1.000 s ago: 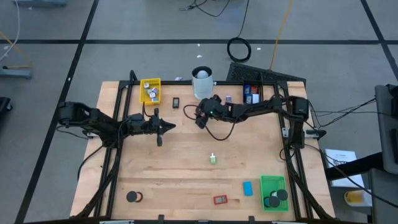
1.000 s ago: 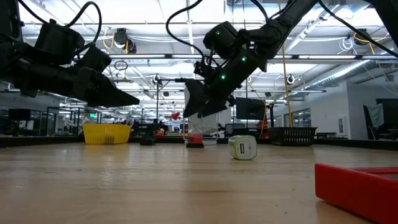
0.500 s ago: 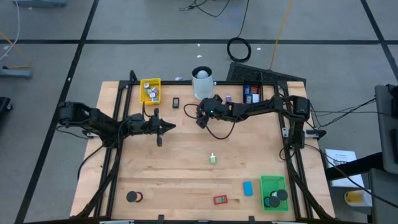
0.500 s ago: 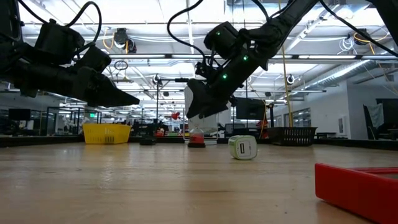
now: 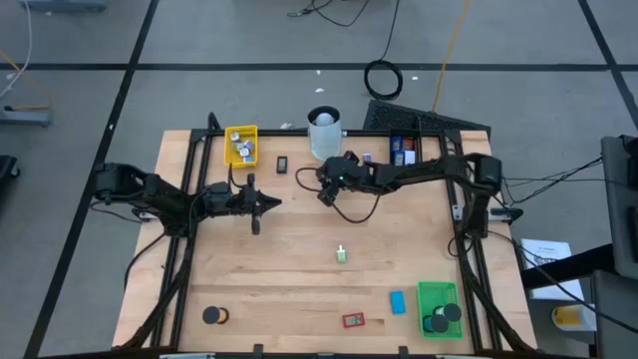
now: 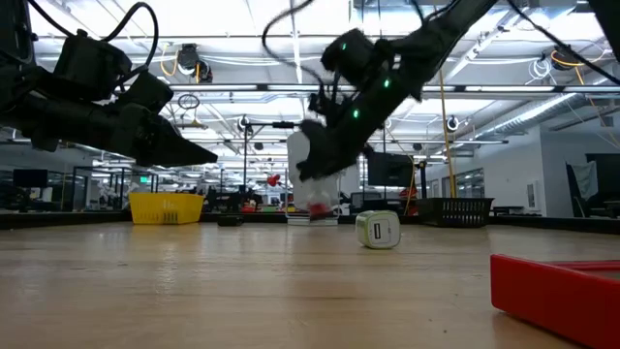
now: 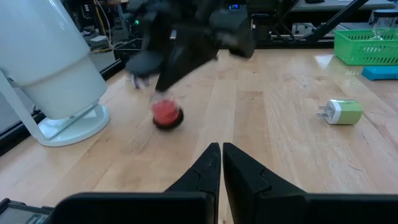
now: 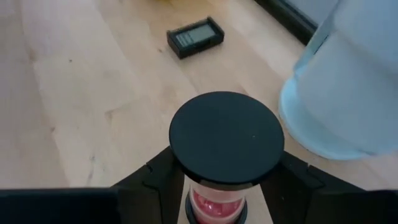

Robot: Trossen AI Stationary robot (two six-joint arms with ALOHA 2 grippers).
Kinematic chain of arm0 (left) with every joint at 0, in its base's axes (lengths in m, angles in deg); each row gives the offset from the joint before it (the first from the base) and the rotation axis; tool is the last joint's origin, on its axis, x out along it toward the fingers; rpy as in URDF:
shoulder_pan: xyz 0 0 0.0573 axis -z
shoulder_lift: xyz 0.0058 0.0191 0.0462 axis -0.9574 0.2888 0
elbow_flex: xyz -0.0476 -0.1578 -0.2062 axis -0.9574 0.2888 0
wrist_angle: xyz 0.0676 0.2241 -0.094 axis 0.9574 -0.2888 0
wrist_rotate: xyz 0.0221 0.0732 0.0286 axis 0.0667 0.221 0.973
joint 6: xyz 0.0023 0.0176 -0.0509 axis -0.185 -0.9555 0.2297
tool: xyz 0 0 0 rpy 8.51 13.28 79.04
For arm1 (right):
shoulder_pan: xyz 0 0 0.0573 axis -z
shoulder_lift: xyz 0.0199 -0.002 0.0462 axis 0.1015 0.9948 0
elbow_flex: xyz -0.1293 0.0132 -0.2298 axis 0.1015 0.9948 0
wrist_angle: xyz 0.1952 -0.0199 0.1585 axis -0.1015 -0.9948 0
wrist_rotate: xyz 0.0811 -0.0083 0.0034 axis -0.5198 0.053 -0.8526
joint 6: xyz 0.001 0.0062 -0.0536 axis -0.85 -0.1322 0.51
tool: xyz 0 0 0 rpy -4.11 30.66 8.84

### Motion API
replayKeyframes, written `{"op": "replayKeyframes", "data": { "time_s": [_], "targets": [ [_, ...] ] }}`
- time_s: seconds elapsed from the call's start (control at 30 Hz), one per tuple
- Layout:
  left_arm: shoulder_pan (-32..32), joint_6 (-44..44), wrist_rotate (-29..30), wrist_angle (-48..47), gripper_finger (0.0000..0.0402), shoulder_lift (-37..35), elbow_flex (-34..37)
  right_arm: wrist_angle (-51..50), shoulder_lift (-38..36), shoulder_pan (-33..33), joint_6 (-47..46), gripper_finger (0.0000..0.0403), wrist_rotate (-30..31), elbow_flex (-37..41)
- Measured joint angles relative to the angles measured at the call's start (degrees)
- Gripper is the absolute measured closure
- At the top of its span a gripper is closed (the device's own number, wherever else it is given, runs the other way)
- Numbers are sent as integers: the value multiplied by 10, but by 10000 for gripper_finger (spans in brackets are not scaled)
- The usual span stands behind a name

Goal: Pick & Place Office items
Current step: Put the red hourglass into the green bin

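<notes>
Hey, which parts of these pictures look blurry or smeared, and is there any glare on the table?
Low view: the right gripper and its arm are motion-smeared, the left gripper crisp. Left wrist view: the right arm is also smeared above the red-and-black item, with soft glare on the table. Right wrist view: the white cylinder looks soft and out of focus. High view: evenly lit, no blur.

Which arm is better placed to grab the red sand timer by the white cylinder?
Right. The right hand already holds the sand timer, fingers closed on it, beside the white cylinder. The left hand hangs shut over bare wood, farther away.
</notes>
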Motion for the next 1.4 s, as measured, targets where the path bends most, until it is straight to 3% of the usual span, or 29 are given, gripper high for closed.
{"op": "replayKeyframes", "data": {
  "time_s": [0.13, 0.33, 0.47, 0.67, 0.8, 1.1, 1.4],
  "targets": [
    [1, 0, 0, 0, 376, 0, 0, -54, -68, -27, 6, 231, 8, -1],
    [1, 0, 0, 0, 376, 0, 0, -157, -170, -117, -24, 239, 104, 19],
    [1, 2, 0, -1, 376, 0, 0, -160, -238, -190, -82, 233, 146, 108],
    [1, 2, -1, 0, 376, 0, 0, -159, -336, -305, -244, 234, 201, 272],
    [1, 3, 0, 0, 376, 0, 0, -175, -388, -381, -311, 234, 211, 314],
    [1, 5, 1, -2, 376, 0, 0, -263, -416, -527, -400, 235, 244, 315],
    [1, 5, 1, -9, 376, 0, 0, -317, -410, -613, -479, 235, 254, 315]
  ]
}}
